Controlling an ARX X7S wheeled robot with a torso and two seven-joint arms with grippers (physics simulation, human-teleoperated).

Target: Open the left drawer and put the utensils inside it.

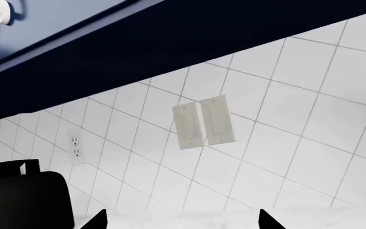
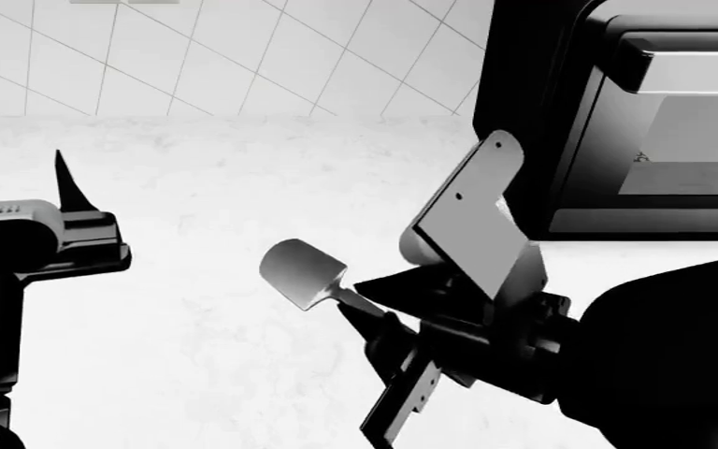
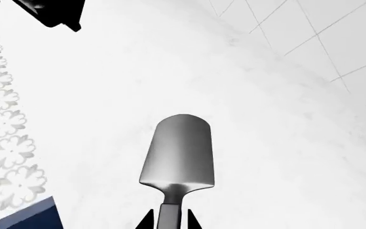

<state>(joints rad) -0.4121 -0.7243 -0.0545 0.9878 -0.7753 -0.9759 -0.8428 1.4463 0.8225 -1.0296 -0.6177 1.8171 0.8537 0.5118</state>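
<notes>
- Setting: white speckled counter (image 2: 209, 187) under a white tiled wall (image 2: 209, 56); a dark oven-like appliance (image 2: 621, 122) stands at the far right of the head view.
- Head view: the right tool (image 2: 356, 301) is clenched on the slim handle of the spatula (image 2: 299, 271), whose broad head sticks out ahead of the fingertips. The head looks lifted clear of the counter, though contact cannot be ruled out from this angle.
- Head view: the left tool (image 2: 66, 187) sits at the left edge with one pointed fingertip showing, nothing visible in it.
- Left wrist view: the camera looks up at the tiled wall (image 1: 285, 143), two pale switch plates (image 1: 203, 122), an outlet (image 1: 75, 145) and navy upper cabinets (image 1: 55, 28) with a white handle. The left tool (image 1: 181, 220) shows two tips well apart, so it reads as released and carrying nothing.
- Right wrist view: the spatula (image 3: 177, 152) runs straight out from between the fingertips, its head a rounded, grey-shaded flat blade narrowing to a thin neck. Gripping low on the handle likely leaves the blade free to go in first.
- Right wrist view: a navy corner (image 3: 24, 217) shows past the counter's edge; whether it is the left drawer cannot be told. No fork appears in any view.
</notes>
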